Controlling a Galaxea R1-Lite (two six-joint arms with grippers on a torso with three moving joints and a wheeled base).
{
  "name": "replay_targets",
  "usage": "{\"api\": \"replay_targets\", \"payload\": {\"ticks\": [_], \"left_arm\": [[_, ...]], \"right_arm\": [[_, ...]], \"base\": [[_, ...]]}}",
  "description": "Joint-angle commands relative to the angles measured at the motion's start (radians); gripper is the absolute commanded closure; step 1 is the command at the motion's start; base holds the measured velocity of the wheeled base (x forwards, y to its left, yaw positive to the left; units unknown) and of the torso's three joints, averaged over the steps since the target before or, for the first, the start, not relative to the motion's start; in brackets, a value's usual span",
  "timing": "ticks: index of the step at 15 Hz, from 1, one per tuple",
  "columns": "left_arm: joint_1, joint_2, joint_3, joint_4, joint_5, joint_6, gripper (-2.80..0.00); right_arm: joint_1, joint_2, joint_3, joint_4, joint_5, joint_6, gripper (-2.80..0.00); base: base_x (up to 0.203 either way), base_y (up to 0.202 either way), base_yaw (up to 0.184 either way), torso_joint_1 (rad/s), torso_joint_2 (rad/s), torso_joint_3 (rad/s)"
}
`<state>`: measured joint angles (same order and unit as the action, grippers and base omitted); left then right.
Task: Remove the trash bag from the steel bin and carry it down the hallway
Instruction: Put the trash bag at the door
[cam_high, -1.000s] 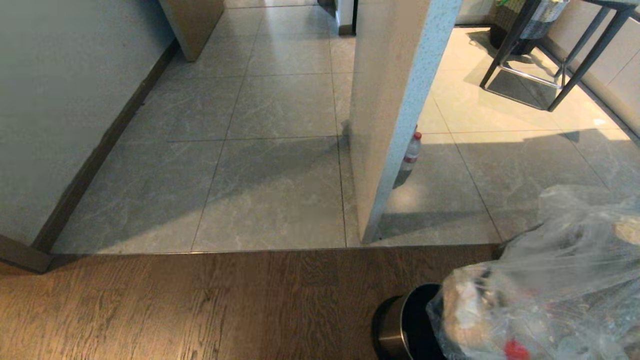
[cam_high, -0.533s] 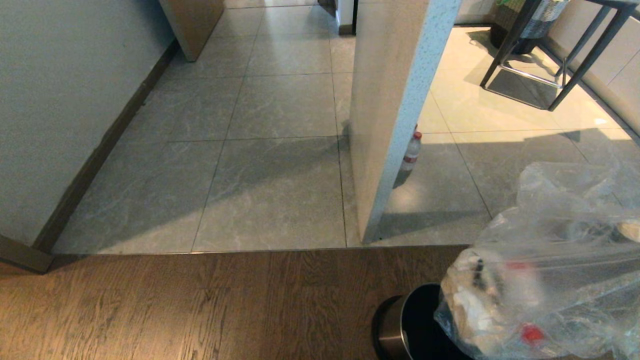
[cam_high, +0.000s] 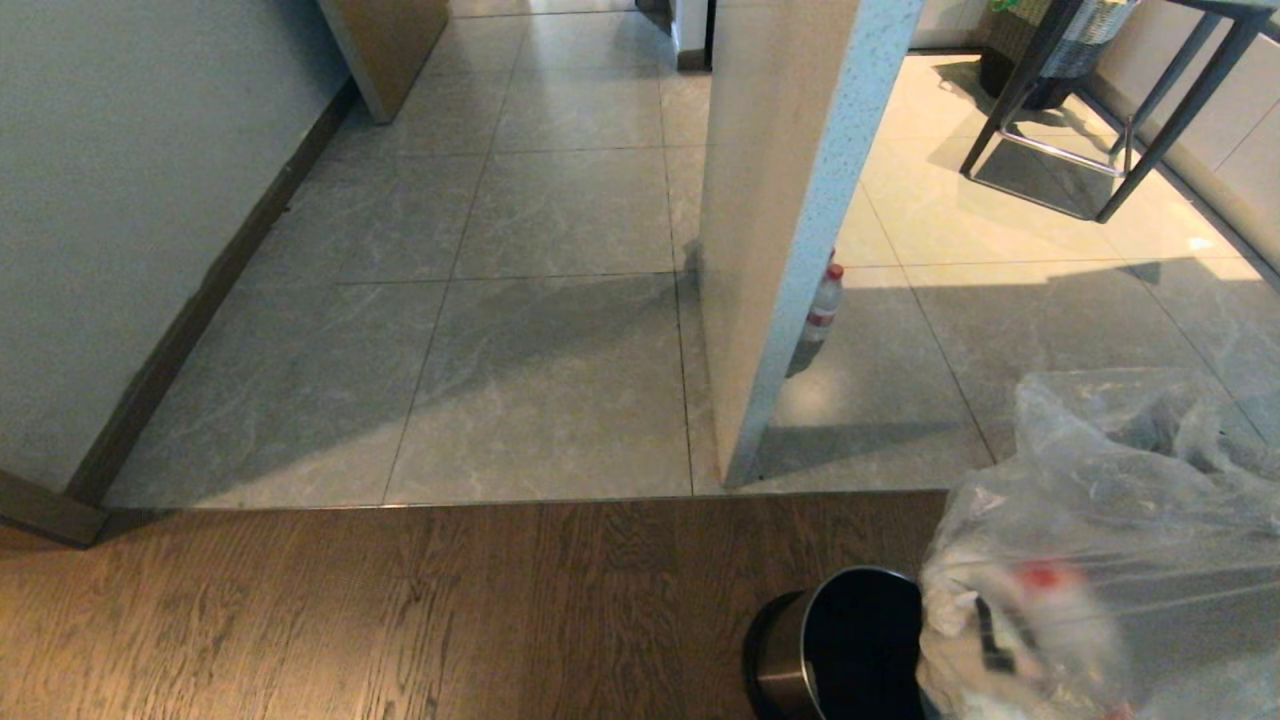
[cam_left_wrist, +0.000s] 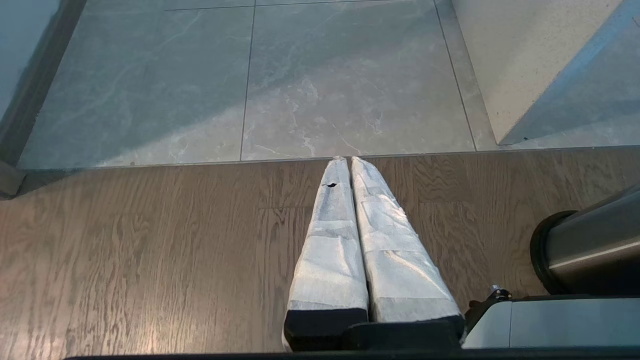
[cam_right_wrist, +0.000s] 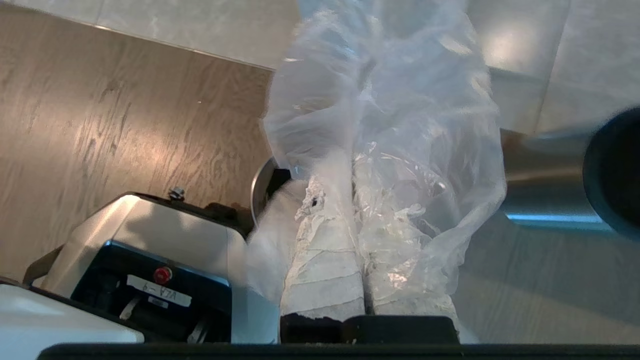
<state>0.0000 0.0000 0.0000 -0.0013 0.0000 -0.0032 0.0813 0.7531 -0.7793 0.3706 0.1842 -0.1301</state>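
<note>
Trash bag (cam_high: 1110, 540): lifted out beside steel bin (cam_high: 835, 650), plastic clenched in right claw (cam_right_wrist: 352, 200). Left claw (cam_left_wrist: 350, 167): clenched empty, parked. Next, likely: turn toward hallway (cam_high: 560, 210)

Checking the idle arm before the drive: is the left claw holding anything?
No, the left claw is shut on nothing, its fingers pressed together over bare wood floor.
</note>
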Motion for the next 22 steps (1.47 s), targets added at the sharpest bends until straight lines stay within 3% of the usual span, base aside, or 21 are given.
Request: {"api": "replay_targets", "payload": {"ticks": [1, 7, 11, 14, 18, 22], "left_arm": [[0.0, 0.0, 0.0, 0.0, 0.0, 0.0, 0.0], [0.0, -0.001, 0.0, 0.0, 0.0, 0.0, 0.0], [0.0, 0.0, 0.0, 0.0, 0.0, 0.0, 0.0], [0.0, 0.0, 0.0, 0.0, 0.0, 0.0, 0.0], [0.002, 0.0, 0.0, 0.0, 0.0, 0.0, 0.0], [0.0, 0.0, 0.0, 0.0, 0.0, 0.0, 0.0]], "right_arm": [[-0.001, -0.093, 0.02, 0.016, -0.015, 0.006, 0.0], [-0.016, -0.339, 0.151, 0.09, -0.055, 0.052, 0.0], [-0.064, -0.533, 0.393, 0.065, -0.058, 0.061, 0.0], [-0.071, -0.653, 0.579, -0.081, -0.066, 0.054, 0.0], [-0.072, -0.749, 0.781, -0.385, -0.163, 0.108, 0.0], [-0.072, -0.753, 0.781, -0.383, -0.18, 0.134, 0.0]], "base": [[0.0, 0.0, 0.0, 0.0, 0.0, 0.0], [0.0, 0.0, 0.0, 0.0, 0.0, 0.0], [0.0, 0.0, 0.0, 0.0, 0.0, 0.0], [0.0, 0.0, 0.0, 0.0, 0.0, 0.0], [0.0, 0.0, 0.0, 0.0, 0.0, 0.0], [0.0, 0.0, 0.0, 0.0, 0.0, 0.0]]}}
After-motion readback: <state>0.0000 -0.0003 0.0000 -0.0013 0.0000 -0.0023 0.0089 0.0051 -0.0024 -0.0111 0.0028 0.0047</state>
